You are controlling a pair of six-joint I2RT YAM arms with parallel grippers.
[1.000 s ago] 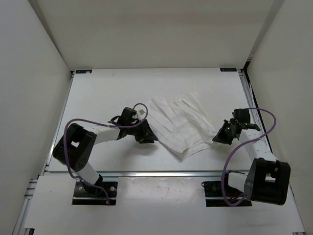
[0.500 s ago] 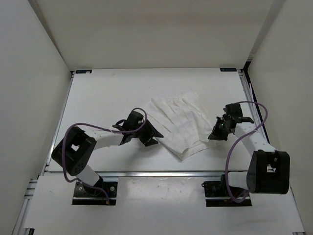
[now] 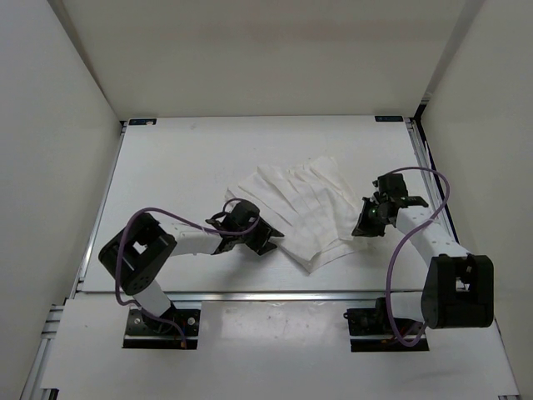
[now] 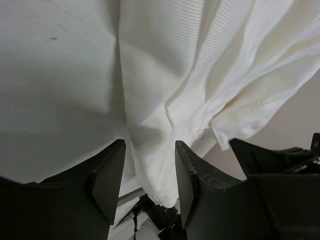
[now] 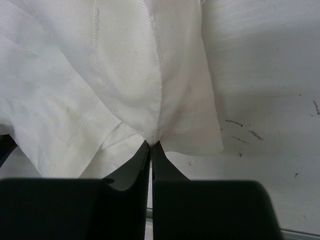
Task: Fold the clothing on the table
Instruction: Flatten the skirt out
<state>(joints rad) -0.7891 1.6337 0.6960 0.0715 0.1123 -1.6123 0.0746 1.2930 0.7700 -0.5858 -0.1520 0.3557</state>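
The clothing (image 3: 304,208) lies rumpled on the table (image 3: 183,167), right of centre, with one folded corner pointing toward the near edge. The right gripper (image 5: 151,147) is pressed together on the garment's right hem, which puckers to a point at its tips. The left gripper (image 4: 150,150) is spread at the garment's near-left edge, a bunched ridge of fabric running between its jaws but not yet clamped. The step in hand looks like securing that second grasp. To do it well, the left should sink low enough to catch every layer of the ridge, close fully before any lift, and take the hem rather than a loose mid-panel wrinkle. Then both arms should rise together, keeping the cloth taut between them so the fold falls flat.
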